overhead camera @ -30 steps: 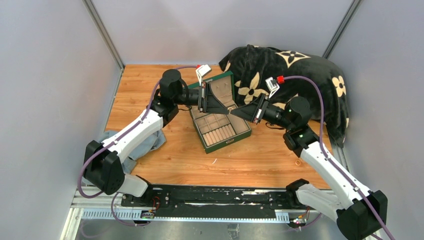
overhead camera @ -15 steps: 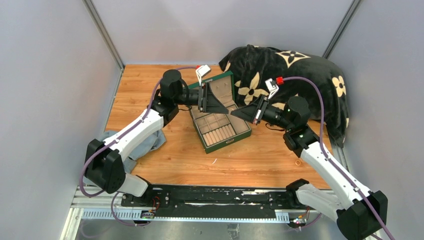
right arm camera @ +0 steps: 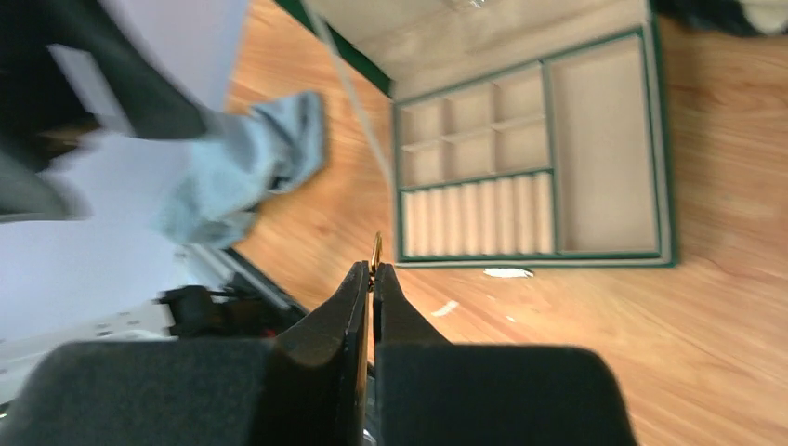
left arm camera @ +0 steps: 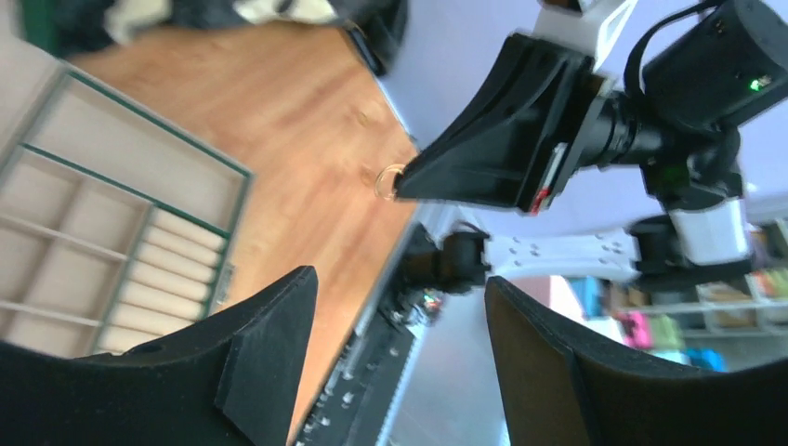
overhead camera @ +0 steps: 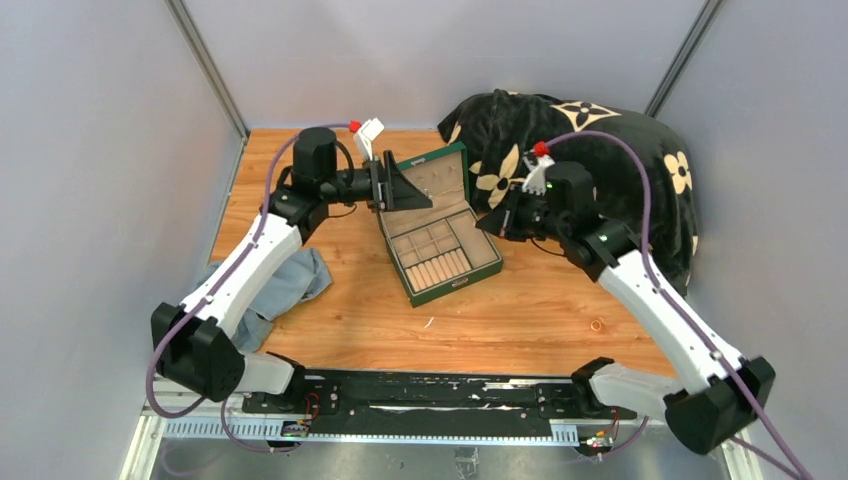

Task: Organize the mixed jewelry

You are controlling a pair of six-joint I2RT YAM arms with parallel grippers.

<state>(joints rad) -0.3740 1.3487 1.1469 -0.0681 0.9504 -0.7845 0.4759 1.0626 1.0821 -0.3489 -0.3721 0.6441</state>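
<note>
One tool, the right gripper (right arm camera: 374,271), is clamped tight on a small gold ring (right arm camera: 376,247) at its very tip, poised at the right edge of the open green box (overhead camera: 452,284). The compartments look bare, so sorting seems barely begun. The left gripper (left arm camera: 400,279) hangs spread and empty by the raised lid (overhead camera: 435,178). Another ring-like piece (overhead camera: 597,325) waits on the table (overhead camera: 520,320).

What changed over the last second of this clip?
The left pincer opened and drew back leftward; the right pincer closed on the gold ring and backed off slightly rightward. The open green box stayed put.
</note>
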